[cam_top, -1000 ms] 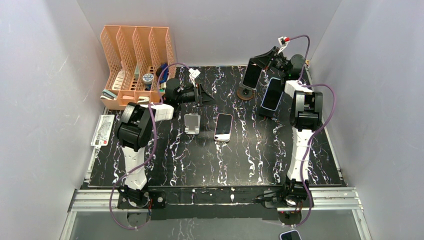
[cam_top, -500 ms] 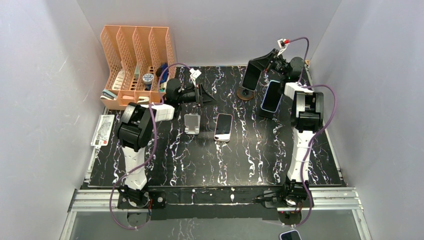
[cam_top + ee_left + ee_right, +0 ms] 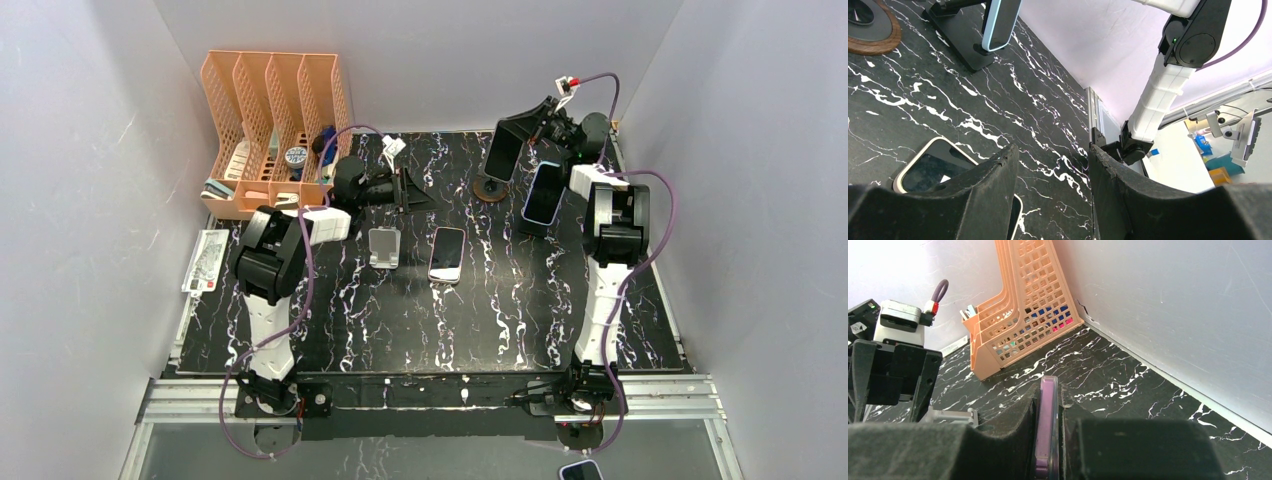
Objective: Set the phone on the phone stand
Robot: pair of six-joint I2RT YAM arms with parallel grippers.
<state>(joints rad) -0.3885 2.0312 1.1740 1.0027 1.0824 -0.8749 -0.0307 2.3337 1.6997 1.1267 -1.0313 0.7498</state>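
Note:
My right gripper (image 3: 528, 128) is shut on a dark phone (image 3: 500, 150), held upright by its edge at the back of the table, just above a round wooden stand (image 3: 490, 188). In the right wrist view the phone's purple edge (image 3: 1046, 430) sits clamped between the fingers. My left gripper (image 3: 408, 188) is open and holds nothing, hovering left of the wooden stand (image 3: 870, 27). Its fingertips (image 3: 1009, 152) frame bare tabletop. A small silver stand (image 3: 383, 248) sits mid-table, with a white-cased phone (image 3: 447, 254) lying flat beside it.
A blue-cased phone rests on a black stand (image 3: 543, 193) right of the wooden one. An orange file organizer (image 3: 275, 125) stands at the back left, with a card (image 3: 205, 262) off the table's left edge. Grey walls enclose the table.
The right gripper and the phone have barely moved. The left arm has barely moved.

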